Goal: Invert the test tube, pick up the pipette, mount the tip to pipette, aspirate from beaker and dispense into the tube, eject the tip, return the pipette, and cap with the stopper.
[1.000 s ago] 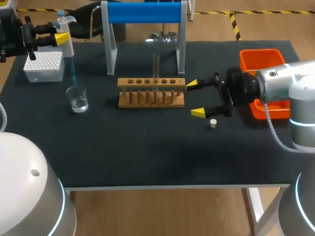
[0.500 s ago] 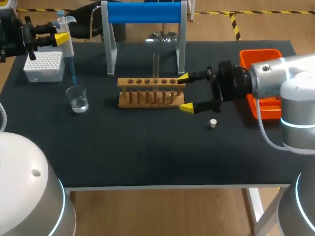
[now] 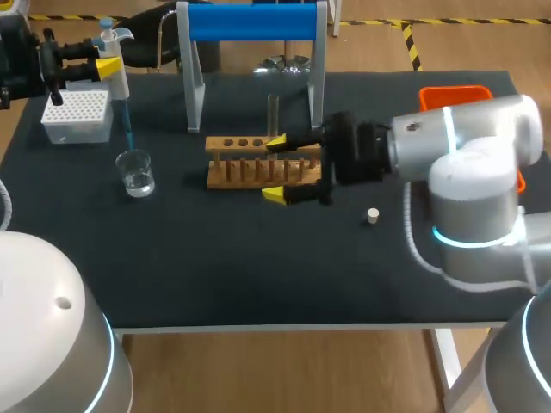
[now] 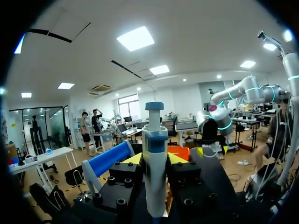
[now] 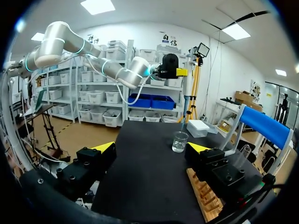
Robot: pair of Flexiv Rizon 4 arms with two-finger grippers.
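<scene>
My left gripper (image 3: 102, 62) is shut on the white pipette (image 3: 114, 64) at the table's far left. The pipette's blue tip (image 3: 127, 129) points down at the mouth of the glass beaker (image 3: 136, 172). In the left wrist view the pipette (image 4: 154, 154) stands upright between the fingers of the left gripper (image 4: 155, 161). A clear test tube (image 3: 273, 114) stands upright in the wooden rack (image 3: 250, 163). My right gripper (image 3: 275, 169) is open, with one finger on each side of the rack's right half. Nothing is held in the right gripper (image 5: 152, 148). The white stopper (image 3: 373, 216) lies on the mat.
A white tip box (image 3: 77, 114) sits at the far left, behind the beaker. The blue-topped stand (image 3: 251, 21) rises behind the rack. An orange bin (image 3: 452, 93) at the right is mostly hidden by my right arm. The beaker (image 5: 179, 141) lies ahead of the right gripper.
My right gripper has moved left from beside the rack's right end until its open fingers flank the rack. The left arm and pipette have not moved.
</scene>
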